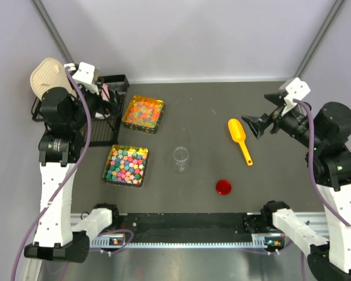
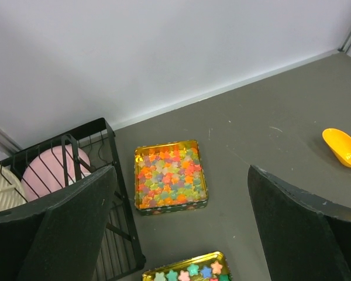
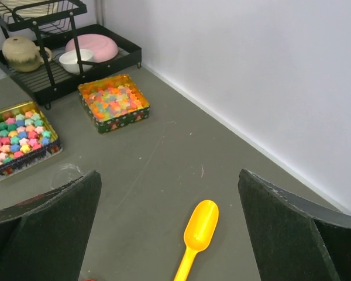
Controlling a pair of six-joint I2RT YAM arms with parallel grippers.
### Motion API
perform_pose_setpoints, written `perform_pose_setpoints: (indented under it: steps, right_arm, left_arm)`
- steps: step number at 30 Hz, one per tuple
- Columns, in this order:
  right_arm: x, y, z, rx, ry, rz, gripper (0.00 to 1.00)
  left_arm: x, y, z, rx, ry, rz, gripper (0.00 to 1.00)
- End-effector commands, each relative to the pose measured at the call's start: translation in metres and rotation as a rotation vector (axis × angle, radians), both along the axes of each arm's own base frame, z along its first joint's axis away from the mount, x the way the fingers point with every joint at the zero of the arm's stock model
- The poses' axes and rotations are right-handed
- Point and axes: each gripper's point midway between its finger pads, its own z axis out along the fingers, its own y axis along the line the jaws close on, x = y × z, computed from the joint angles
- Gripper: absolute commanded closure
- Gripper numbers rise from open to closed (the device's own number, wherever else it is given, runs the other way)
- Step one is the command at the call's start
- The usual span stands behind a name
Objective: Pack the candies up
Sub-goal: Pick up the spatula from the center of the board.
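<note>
— What lies around the clear cup point(image 1: 181, 159)?
— Right and nearer, a red lid point(image 1: 224, 187); right and farther, a yellow scoop point(image 1: 241, 143); left, chunky candies point(image 1: 127, 165); far-left, a black wire rack point(image 1: 104, 131).

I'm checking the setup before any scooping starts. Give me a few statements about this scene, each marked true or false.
1. The yellow scoop lies on the table, in neither gripper. True.
2. The clear cup holds candies. False: it looks empty.
3. The red lid sits on the cup. False: it lies on the table, apart from the cup.
4. The left gripper and right gripper are both open. True.
5. The tiny candies lie farther back on the table than the chunky candies. True.
</note>
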Motion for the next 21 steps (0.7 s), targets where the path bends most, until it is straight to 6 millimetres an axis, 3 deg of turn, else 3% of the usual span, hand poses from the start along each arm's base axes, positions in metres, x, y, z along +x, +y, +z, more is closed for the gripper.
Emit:
perform_pose_setpoints:
  steps: [1,13,21]
  right_arm:
    - [0.020,0.000,-0.004,0.026,0.029,-0.032,0.01]
    - [0.052,0.018,-0.090,-0.086,0.221,-0.034,0.01]
    - [0.073,-0.016,-0.172,-0.248,0.354,-0.253,0.02]
  left_arm:
    - [0.007,0.007,-0.007,0.027,-0.003,0.028,0.01]
    - [0.025,0.010,-0.062,0.084,0.096,0.036,0.01]
    - [0.028,0.009,-0.090,0.104,0.139,0.022,0.01]
